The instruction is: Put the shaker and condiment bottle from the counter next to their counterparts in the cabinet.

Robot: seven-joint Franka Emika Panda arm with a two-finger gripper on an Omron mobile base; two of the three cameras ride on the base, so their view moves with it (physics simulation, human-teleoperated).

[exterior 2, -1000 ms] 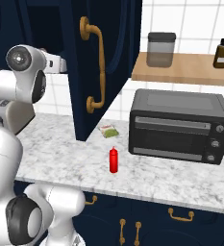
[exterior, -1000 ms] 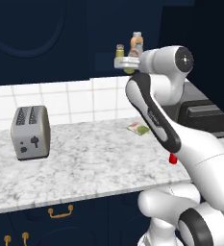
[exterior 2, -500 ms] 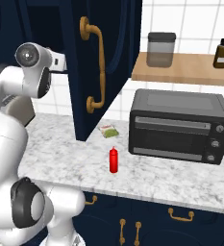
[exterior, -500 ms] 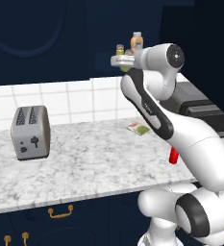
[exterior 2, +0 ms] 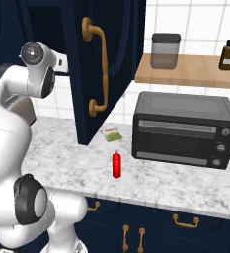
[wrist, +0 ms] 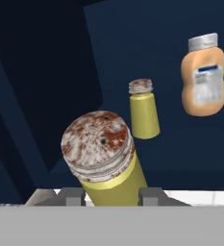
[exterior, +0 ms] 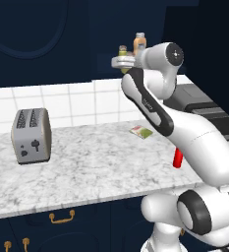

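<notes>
My gripper (wrist: 111,196) is shut on the shaker (wrist: 100,144), which is olive-yellow with a speckled grey cap turned toward the camera. Beyond it, inside the dark navy cabinet (wrist: 46,72), stand the matching shaker (wrist: 143,114) and, to its right, the orange-tan bottle (wrist: 203,79) with a pale label. From the left base view my hand (exterior: 122,62) is raised to the cabinet shelf, just below the stored shaker (exterior: 123,51) and the tan bottle (exterior: 139,44). The red condiment bottle (exterior 2: 116,164) stands upright on the marble counter (exterior 2: 161,183), partly behind my arm (exterior: 177,157).
The open cabinet door (exterior 2: 111,59) with its brass handle hangs right of my arm. A toaster (exterior: 31,135) sits at the counter's left, a black toaster oven (exterior 2: 183,129) at the right, and a small packet (exterior: 141,131) by the wall. A wooden shelf (exterior 2: 195,69) carries a jar.
My upper arm has swung up and rolled, and the hand has edged left toward the cabinet shelf with the shaker. The red bottle has stayed put.
</notes>
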